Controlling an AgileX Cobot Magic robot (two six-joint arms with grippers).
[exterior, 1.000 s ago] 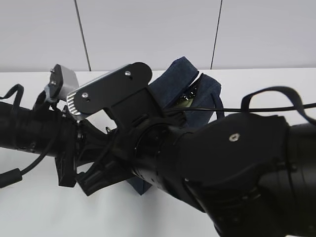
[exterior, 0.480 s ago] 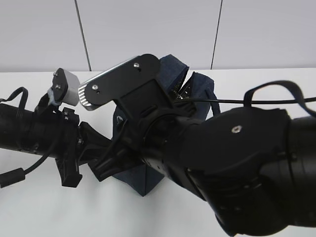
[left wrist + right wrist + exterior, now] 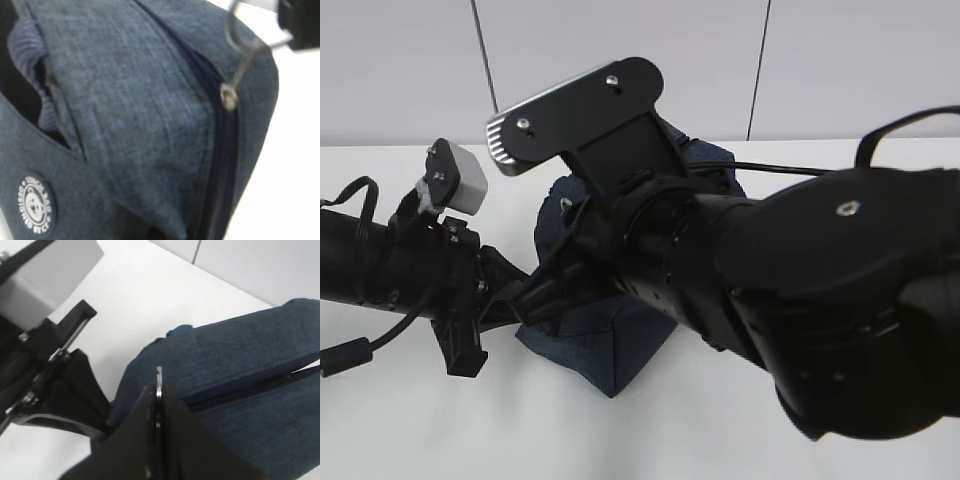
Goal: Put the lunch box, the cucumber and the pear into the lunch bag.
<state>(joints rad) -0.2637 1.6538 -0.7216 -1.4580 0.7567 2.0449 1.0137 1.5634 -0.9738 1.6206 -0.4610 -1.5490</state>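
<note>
The dark navy lunch bag (image 3: 610, 345) stands on the white table, mostly hidden behind my arms. Its zipper (image 3: 222, 150) looks closed along the top, and no lining shows. My right gripper (image 3: 158, 395) is shut on the metal ring pull (image 3: 158, 376), which also shows in the left wrist view (image 3: 234, 30). My left gripper (image 3: 520, 305) is pressed to the bag's left side with a fold of fabric (image 3: 150, 125) running into its jaws; its fingers are hidden. The lunch box, cucumber and pear are out of view.
The white table (image 3: 410, 430) runs to a pale wall with dark seams (image 3: 488, 70). The right arm's wrist and camera mount (image 3: 580, 110) fill the middle and right of the exterior view. The bag carries a round white logo patch (image 3: 36, 205).
My right arm has risen and moved right with the ring pull. The bag's gaping top has drawn shut and the lining no longer shows. The left arm has barely moved.
</note>
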